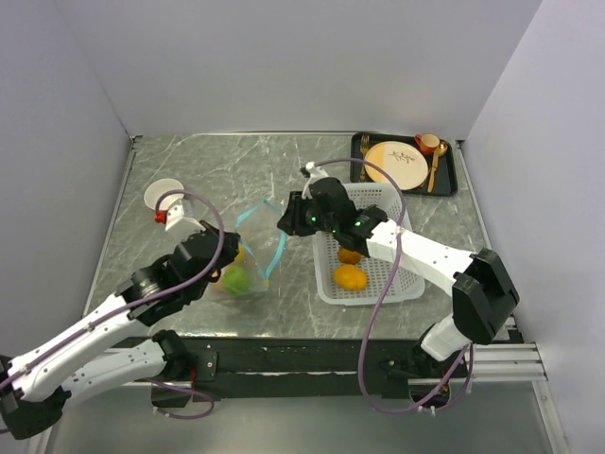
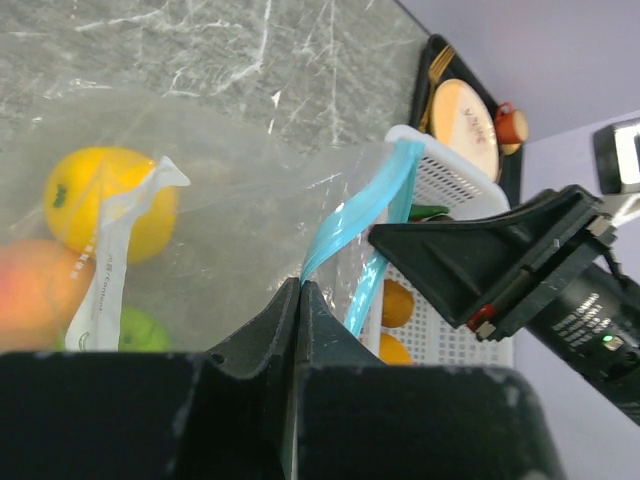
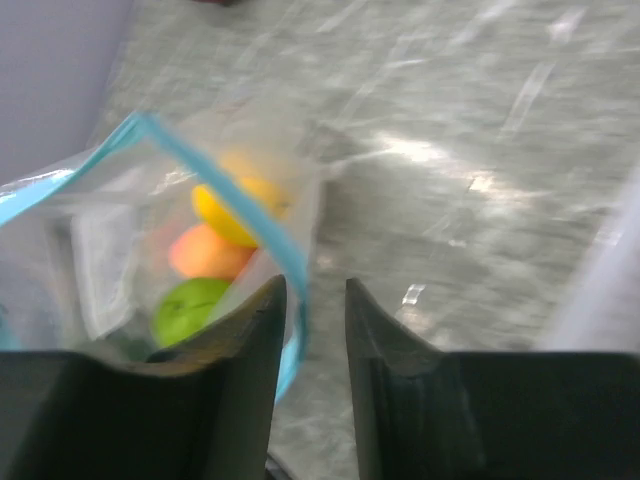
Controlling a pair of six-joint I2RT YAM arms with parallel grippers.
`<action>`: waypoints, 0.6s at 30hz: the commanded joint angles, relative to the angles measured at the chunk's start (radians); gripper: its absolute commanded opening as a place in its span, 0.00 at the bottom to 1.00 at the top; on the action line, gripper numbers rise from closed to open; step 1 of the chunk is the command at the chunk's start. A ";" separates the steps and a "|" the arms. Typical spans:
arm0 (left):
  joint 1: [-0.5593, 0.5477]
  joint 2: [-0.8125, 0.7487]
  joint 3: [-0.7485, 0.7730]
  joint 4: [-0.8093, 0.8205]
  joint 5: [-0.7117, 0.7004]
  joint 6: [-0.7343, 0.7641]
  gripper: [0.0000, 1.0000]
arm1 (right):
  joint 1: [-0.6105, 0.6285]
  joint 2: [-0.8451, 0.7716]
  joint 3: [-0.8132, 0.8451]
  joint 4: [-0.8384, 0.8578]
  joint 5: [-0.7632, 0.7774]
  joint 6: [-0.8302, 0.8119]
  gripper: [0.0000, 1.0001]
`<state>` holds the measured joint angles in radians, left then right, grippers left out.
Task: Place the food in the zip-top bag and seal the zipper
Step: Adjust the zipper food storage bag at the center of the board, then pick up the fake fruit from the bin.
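We are filling the bag (image 1: pixel 248 251) on the counter (image 1: pixel 189 161), our left end effector (image 2: pixel 298 298) clamping its zipper (image 2: pixel 352 212), our right end effector (image 3: pixel 315 300) hovering slightly parted and empty, probably heading next for the food (image 1: pixel 350 276) in the basket (image 1: pixel 402 288).

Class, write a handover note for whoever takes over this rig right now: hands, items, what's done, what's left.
Left hand: shut on the zip-top bag at its zipper.
Right hand: open, beside the zipper, gripping nothing.
Done: yellow fruit, peach fruit and green fruit are in the bag.
Left: two orange pieces lie in the white basket; then seal the open zipper.
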<state>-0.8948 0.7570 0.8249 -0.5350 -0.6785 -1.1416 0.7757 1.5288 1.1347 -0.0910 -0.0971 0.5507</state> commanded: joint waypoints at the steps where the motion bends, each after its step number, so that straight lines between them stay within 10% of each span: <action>1: -0.004 0.059 0.094 0.001 -0.042 0.039 0.06 | -0.058 -0.085 -0.030 0.014 0.065 0.023 0.46; 7: -0.001 0.154 0.201 -0.013 -0.082 0.063 0.08 | -0.156 -0.183 -0.009 -0.036 0.085 0.023 0.82; 18: 0.051 0.387 0.324 0.013 0.046 0.103 0.06 | -0.383 -0.200 0.077 -0.362 0.165 0.064 0.95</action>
<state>-0.8490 1.1000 1.1511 -0.5556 -0.7063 -1.0401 0.4126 1.3472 1.2221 -0.3099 0.0158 0.5846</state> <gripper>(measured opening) 0.099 0.941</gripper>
